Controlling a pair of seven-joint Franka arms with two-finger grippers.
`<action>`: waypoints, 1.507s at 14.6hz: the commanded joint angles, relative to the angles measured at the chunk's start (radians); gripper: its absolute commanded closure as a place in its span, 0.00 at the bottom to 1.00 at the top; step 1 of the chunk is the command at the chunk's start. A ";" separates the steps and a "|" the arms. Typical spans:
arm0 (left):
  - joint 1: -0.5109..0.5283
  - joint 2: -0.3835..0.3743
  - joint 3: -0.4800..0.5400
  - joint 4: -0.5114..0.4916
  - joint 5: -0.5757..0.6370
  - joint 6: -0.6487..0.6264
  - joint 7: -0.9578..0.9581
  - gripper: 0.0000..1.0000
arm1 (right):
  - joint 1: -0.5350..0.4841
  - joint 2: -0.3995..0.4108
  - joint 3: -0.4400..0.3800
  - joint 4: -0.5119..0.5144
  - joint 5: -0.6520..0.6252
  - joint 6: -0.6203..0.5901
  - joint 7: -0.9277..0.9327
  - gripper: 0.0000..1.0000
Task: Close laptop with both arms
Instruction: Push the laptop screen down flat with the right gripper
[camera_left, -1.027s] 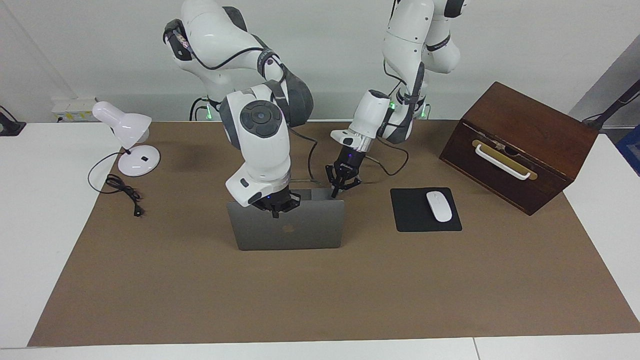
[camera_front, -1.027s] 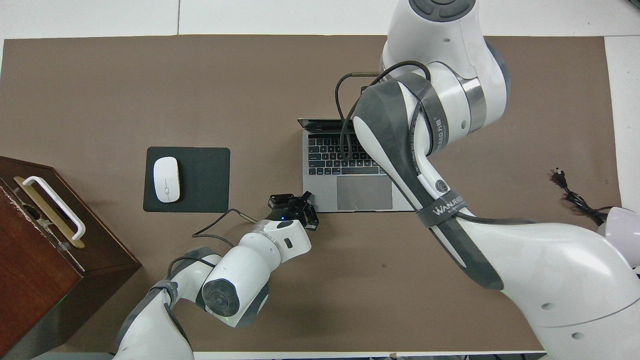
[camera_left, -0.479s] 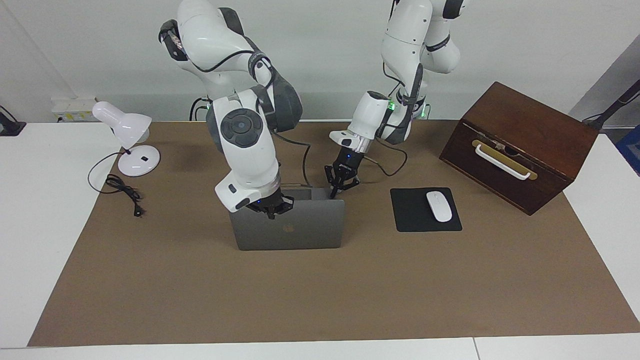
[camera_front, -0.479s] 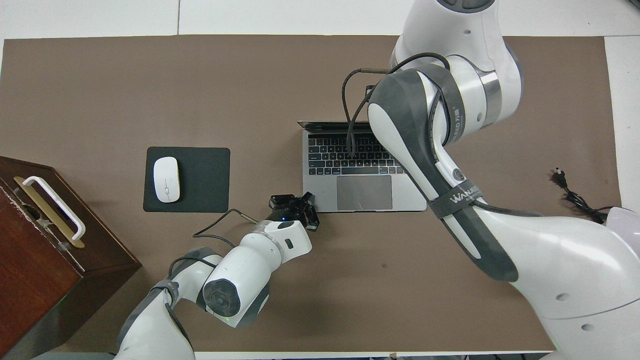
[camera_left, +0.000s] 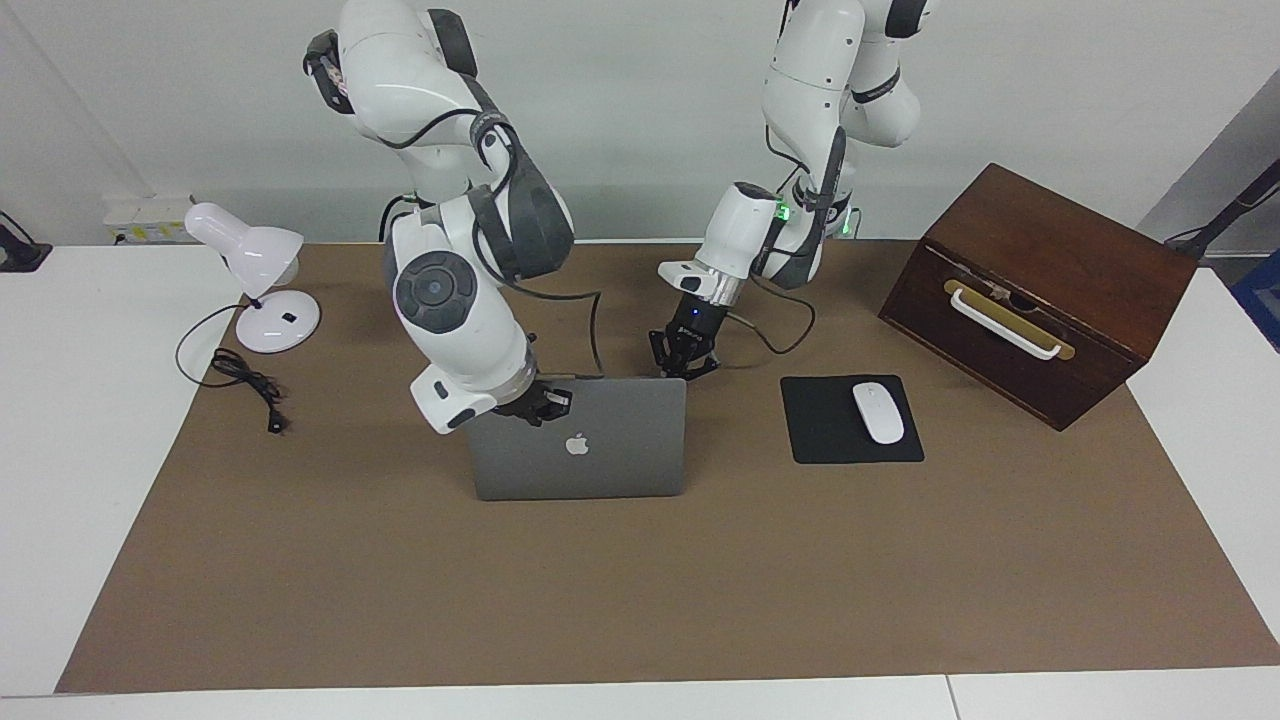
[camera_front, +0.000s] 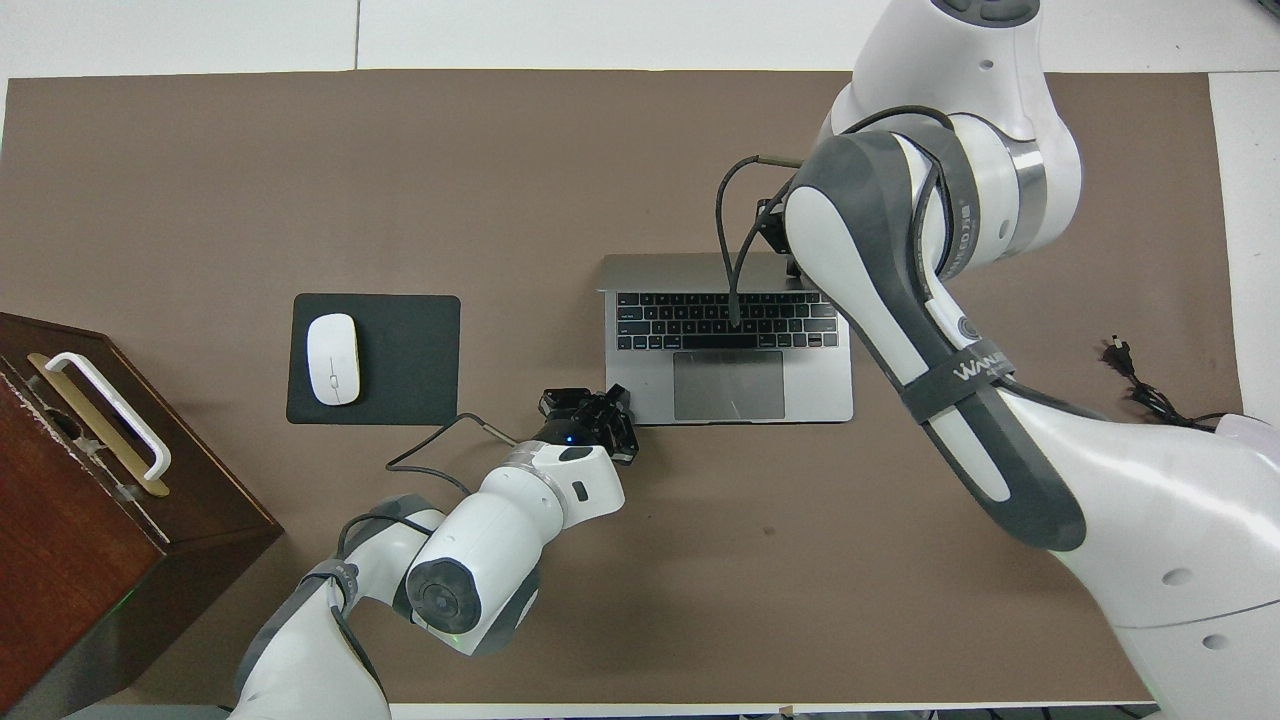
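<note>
Standing open at the middle of the bench (camera_left: 150, 560), the laptop (camera_left: 600, 470) is a thin silver-grey metal slab with a pale logo on its smooth lid, black keys and a large grey trackpad. A matte brown sheet covers the bench.

Right tool (camera_left: 540, 404): black, clenched, empty, at the lid's top edge near the corner toward the right arm's end. Whether it touches the lid cannot be told.

Left tool (camera_left: 682, 362): black, clenched, empty, low at the base corner (camera_front: 622, 418) nearest the robots, toward the left arm's end.

Changes against the earlier frames:
- The lid leans over the keys; it stood more upright before.
- The right tool has shifted toward the keys.
- The left tool has held its station.

A flat black mouse pad (camera_left: 830, 425) with a glossy white mouse (camera_left: 877, 412) lies beside the left tool.
</note>
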 joint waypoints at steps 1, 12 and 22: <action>-0.021 0.047 0.019 -0.006 -0.011 0.022 0.041 1.00 | -0.019 -0.080 0.017 -0.141 0.023 0.027 -0.025 1.00; -0.031 0.064 0.019 -0.009 -0.013 0.022 0.081 1.00 | -0.039 -0.125 0.017 -0.319 0.026 0.179 -0.064 1.00; -0.032 0.071 0.019 -0.015 -0.011 0.022 0.084 1.00 | -0.031 -0.111 0.017 -0.430 0.024 0.361 -0.069 1.00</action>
